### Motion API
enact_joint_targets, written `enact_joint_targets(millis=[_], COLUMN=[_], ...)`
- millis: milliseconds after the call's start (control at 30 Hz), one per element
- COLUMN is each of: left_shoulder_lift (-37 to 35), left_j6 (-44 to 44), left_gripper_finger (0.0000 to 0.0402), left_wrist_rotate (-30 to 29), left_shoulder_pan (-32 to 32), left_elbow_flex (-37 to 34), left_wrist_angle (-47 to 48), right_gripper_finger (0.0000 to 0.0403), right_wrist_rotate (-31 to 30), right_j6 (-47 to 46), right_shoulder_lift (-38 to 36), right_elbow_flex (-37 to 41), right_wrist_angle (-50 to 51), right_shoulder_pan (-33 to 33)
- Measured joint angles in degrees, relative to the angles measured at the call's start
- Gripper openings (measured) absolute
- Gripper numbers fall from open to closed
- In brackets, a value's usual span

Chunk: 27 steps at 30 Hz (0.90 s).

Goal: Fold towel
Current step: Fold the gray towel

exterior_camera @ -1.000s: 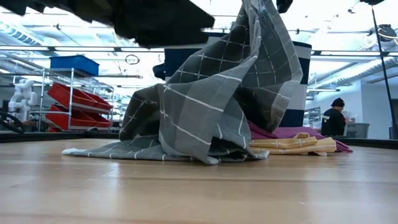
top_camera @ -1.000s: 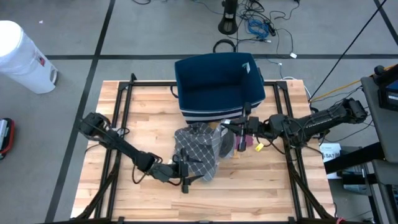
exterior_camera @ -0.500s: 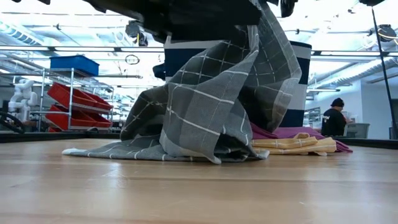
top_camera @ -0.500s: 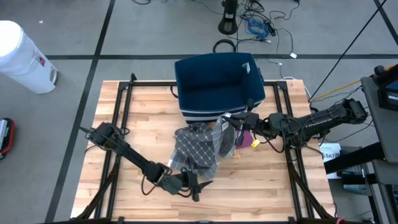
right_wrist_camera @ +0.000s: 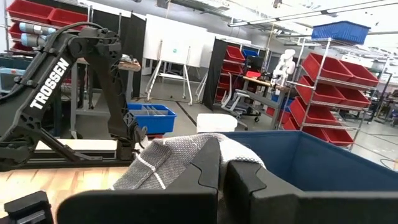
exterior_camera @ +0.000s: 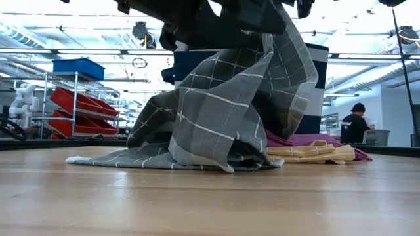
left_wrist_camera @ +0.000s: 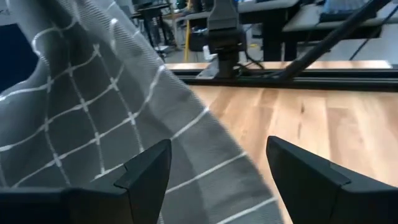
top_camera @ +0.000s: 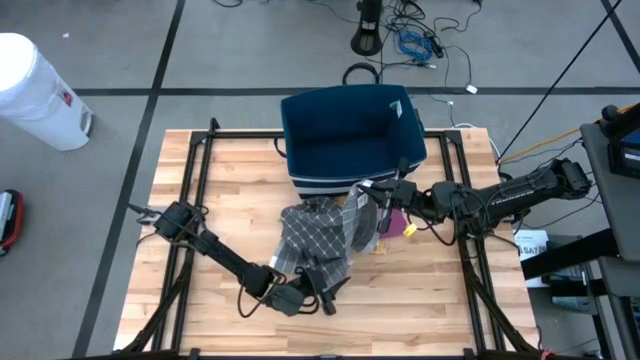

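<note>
Right gripper (top_camera: 366,192) jaws clenched on grey towel (top_camera: 318,243) (lifted corner) — left gripper (top_camera: 322,290) jaws spread.

We had two dark jointed arms, white TROSSEN lettering on the left arm (right_wrist_camera: 46,93), and blocky black fingers (left_wrist_camera: 146,171)

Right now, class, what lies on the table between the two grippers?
In the high view, the grey checked cloth towel lies heaped between the open left gripper and the right gripper, which is shut on its raised edge.
</note>
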<state>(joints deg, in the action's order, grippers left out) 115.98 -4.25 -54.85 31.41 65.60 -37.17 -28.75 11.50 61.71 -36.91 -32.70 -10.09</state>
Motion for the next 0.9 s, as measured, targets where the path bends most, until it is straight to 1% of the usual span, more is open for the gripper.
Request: enact_joint_targets(millis=[200, 300, 400, 700, 900], left_shoulder_lift=[0.00, 0.00, -0.01, 0.00, 0.00], left_j6=[-1.51, -1.54, -1.49, 0.33, 4.93], left_gripper_finger=[0.0267, 0.0249, 0.0218, 0.0110, 0.0045], left_wrist_rotate=[-0.49, -1.41, -1.43, -1.18, 0.34], left_shoulder_pan=[-1.95, -2.72, -3.21, -3.16, -3.16], left_elbow_flex=[0.00, 0.00, 0.00, 0.00, 0.00], left_wrist_angle=[3.66, 4.54, 4.56, 4.64, 5.38], right_gripper_finger=[0.0000, 0.0000, 0.0000, 0.0000, 0.0000], right_wrist_rotate=[0.00, -0.01, 0.02, 0.16, 0.52], right_j6=[-0.13, -0.36, -0.80, -1.59, -1.61], right_shoulder_lift=[0.00, 0.00, 0.00, 0.00, 0.01], right_elbow_flex=[0.00, 0.00, 0.00, 0.00, 0.00], right_wrist_angle=[0.18, 1.04, 2.04, 3.86, 4.39], right_shoulder_pan=[-0.12, -0.33, -0.52, -0.52, -1.31])
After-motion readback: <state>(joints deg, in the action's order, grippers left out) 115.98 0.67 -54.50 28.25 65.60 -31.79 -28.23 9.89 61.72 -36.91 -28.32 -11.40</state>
